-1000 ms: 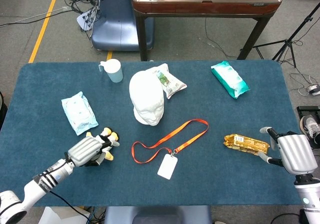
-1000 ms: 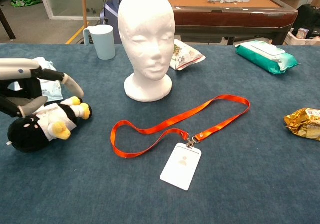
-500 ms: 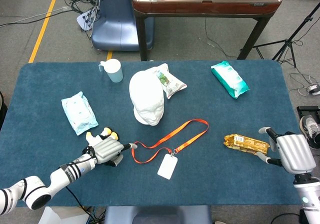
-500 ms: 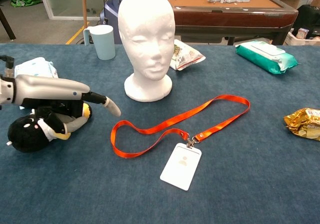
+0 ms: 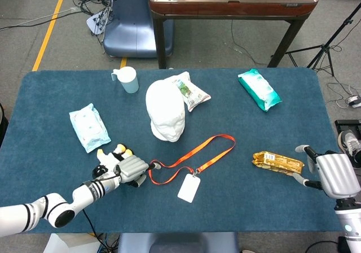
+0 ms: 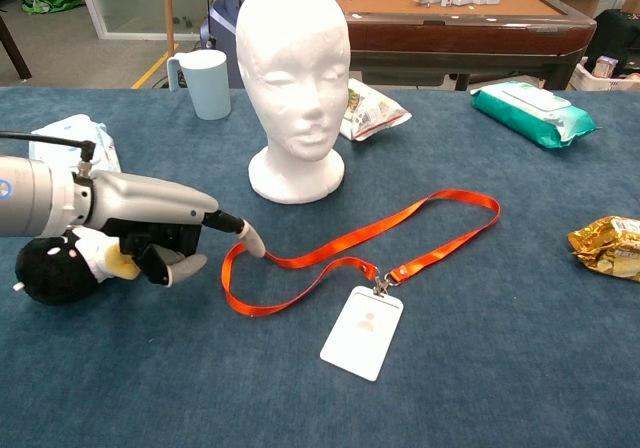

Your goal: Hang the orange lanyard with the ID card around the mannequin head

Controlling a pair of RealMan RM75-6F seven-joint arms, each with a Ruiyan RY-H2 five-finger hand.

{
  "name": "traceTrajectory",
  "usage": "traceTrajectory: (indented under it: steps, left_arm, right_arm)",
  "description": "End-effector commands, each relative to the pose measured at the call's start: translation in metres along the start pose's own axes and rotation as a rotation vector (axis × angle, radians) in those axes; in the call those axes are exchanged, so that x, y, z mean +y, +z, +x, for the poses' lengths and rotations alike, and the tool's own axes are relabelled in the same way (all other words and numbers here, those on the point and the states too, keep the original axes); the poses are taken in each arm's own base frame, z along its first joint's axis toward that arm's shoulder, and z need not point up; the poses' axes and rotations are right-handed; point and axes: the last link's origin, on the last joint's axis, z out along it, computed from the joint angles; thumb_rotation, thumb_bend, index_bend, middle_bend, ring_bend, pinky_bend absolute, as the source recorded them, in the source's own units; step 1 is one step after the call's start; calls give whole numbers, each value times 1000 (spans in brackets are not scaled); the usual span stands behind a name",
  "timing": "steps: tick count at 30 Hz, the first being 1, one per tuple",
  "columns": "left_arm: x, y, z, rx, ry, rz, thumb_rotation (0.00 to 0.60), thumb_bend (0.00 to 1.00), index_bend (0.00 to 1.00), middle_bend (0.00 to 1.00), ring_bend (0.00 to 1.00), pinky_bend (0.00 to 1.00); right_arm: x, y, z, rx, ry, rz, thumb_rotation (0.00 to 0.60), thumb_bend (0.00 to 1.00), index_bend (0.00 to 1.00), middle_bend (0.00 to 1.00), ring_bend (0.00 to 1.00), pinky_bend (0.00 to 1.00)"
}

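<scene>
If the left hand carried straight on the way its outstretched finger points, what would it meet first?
Most likely the orange lanyard: the left hand points its fingertip at the near-left bend of the loop, about level with the strap in the chest view. Whether it already touches is unclear. The ID card lies off that line.

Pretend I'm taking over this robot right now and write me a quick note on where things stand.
Left hand: holds nothing, one finger stretched to the near-left end of the orange lanyard; whether it touches is unclear. A penguin toy lies right beside it.
Right hand: open, at the table's right edge near a gold snack pack.
The lanyard lies flat in front of the mannequin head, with its ID card attached nearest the robot.
Done: nothing yet; the lanyard is not lifted.
Left: grasp the lanyard, open the loop, and hang it over the head.
</scene>
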Motion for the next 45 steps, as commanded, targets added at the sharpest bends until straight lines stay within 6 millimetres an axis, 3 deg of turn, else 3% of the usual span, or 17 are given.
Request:
traceTrajectory:
  steps: [1,6,16,18,28,34,40,45]
  left_arm:
    - [-1,8,-2,-18,25,12,600,661,146,996,1000,914]
    - [-6,14,-3,-8,75,52,600,660,147,999,1000,914]
    - [-20,7,-6,2,173,155,600,661,169,1000,1000,922]
    - [-32,-5,-5,8,224,212,600,661,172,1000,1000,925]
    - [-48,-51,-13,-62,242,368,583,660,177,1000,1000,927]
    - [-50,-66,-16,-85,236,390,554,660,177,1000,1000,927]
    - [-39,-66,-15,-71,189,346,528,653,176,1000,1000,927]
    - [-29,-62,-9,-17,180,302,549,643,176,993,1000,927]
  right_arm:
    - [1,0,0,-1,3,-3,600,114,381,760,803,627]
    - [4,-2,-1,-3,7,-10,600,114,380,763,806,627]
    - [6,-5,-1,-1,12,-16,600,114,380,766,809,627]
    - [5,-5,-2,-8,14,-9,600,114,380,767,809,627]
    - [3,-4,-3,-12,25,10,600,114,380,767,809,627]
    - [2,-4,-4,-14,26,19,600,114,380,768,809,627]
    - [1,-3,-5,-18,28,22,600,114,380,768,809,627]
    - [2,-4,-5,-17,28,25,600,115,380,768,809,626]
